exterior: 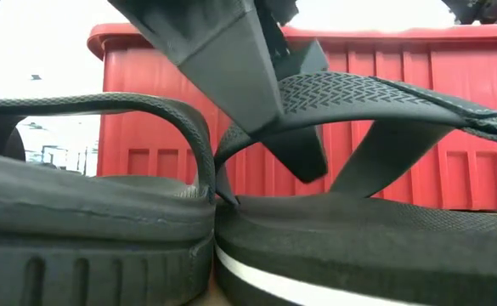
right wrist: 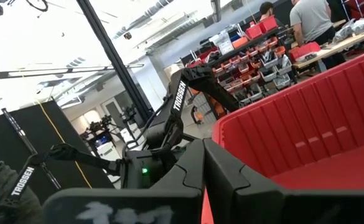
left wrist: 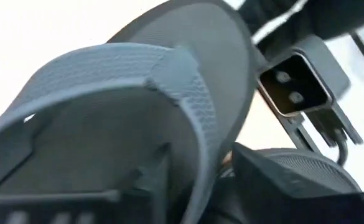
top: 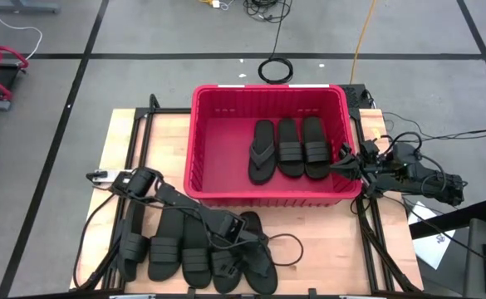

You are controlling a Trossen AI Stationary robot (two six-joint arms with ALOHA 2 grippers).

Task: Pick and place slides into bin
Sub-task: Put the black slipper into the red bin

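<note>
Light wood tabletop (top: 135, 141); black coiled cable (top: 275, 70) on grey floor beyond it; white papers (top: 436, 241) by its right edge.

Three slides (top: 289, 148) lie side by side in the bin (top: 267, 96), right of centre; a row of slides (top: 197, 253) lies on the table (top: 326, 237) at lower left.

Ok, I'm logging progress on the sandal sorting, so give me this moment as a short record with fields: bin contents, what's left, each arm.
bin: red crate at the table's far middle
slides in bin: three, side by side, one thong-style
slides on table: a row at the near edge, left of centre
left pincer: down at the thong-style slide at the row's right end, a finger at its strap
right pincer: shut, empty, at the bin's right wall
</note>
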